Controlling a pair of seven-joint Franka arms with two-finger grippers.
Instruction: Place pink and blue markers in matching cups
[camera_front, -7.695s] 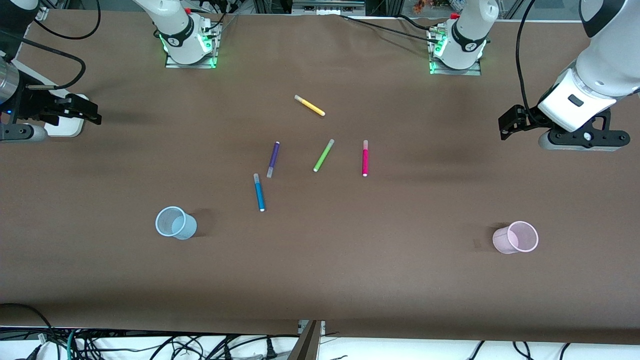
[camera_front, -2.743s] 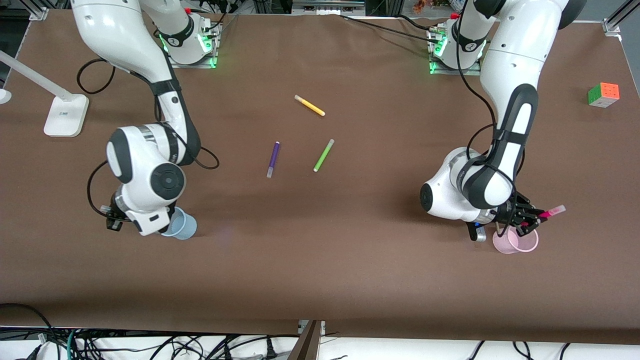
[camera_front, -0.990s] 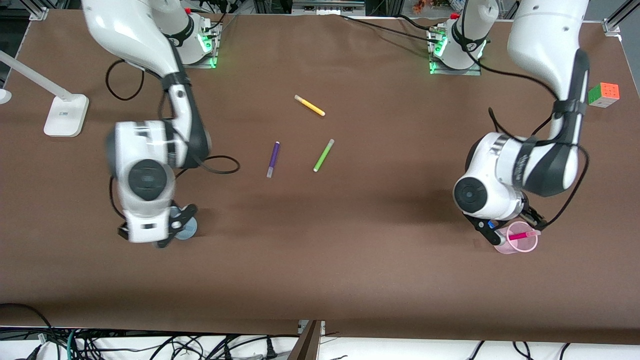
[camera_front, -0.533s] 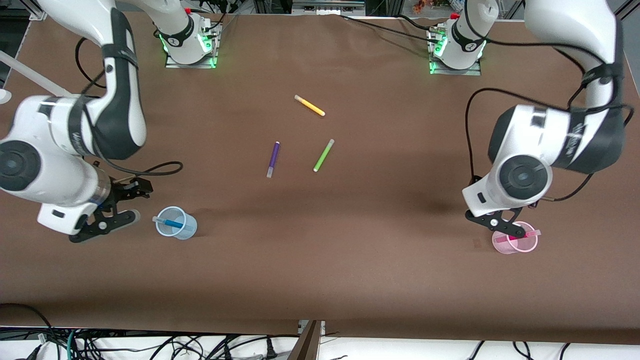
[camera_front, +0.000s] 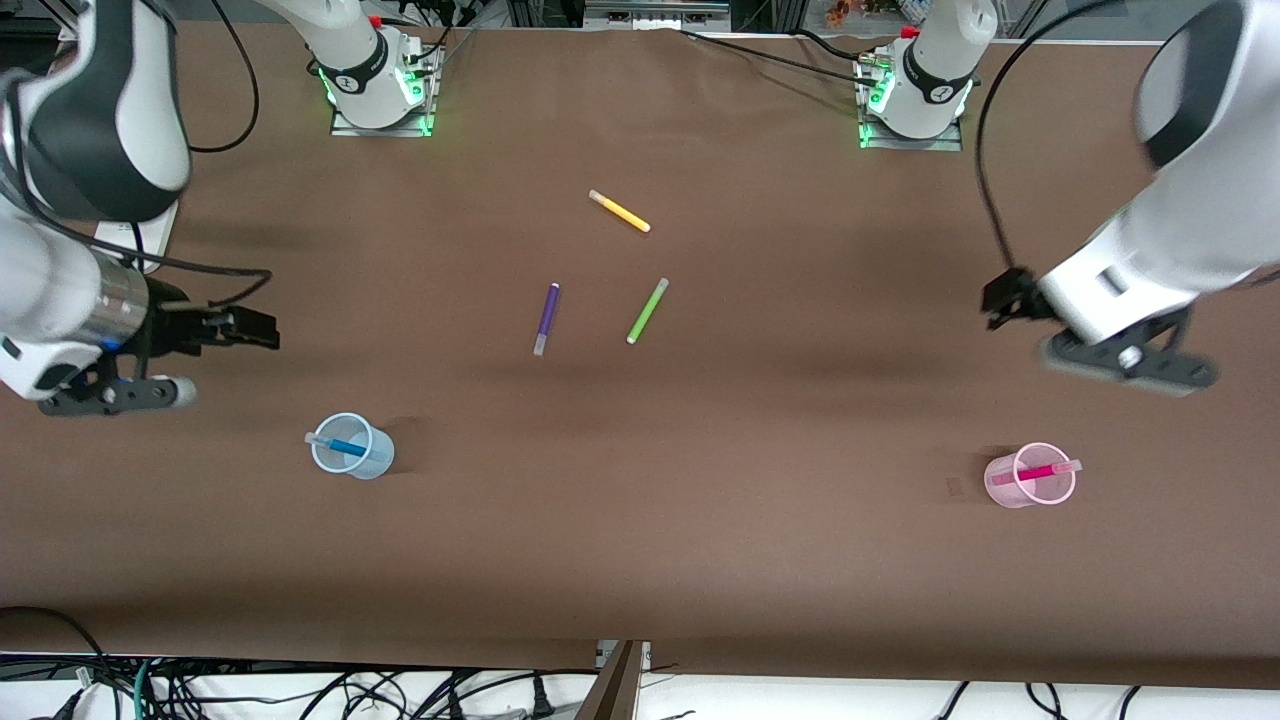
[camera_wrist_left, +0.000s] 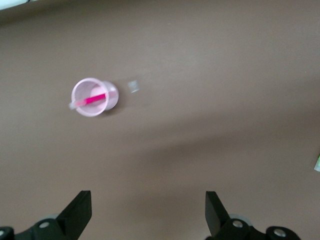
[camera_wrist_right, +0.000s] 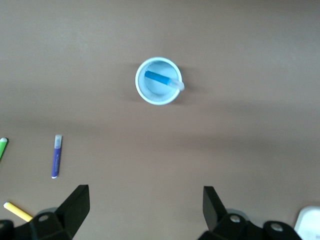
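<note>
Both grippers gape empty; blue marker in blue cup, pink marker in pink cup.

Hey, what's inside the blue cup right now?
The blue marker stands slanted in the blue cup, its pale cap poking over the rim. Its lower end shows only dimly through the wall.

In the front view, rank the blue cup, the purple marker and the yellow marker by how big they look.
1. Blue cup, with the blue marker in it: clearly the bulkiest.
2. Purple marker and yellow marker: both slim and about equal in length, too close to rank.
</note>
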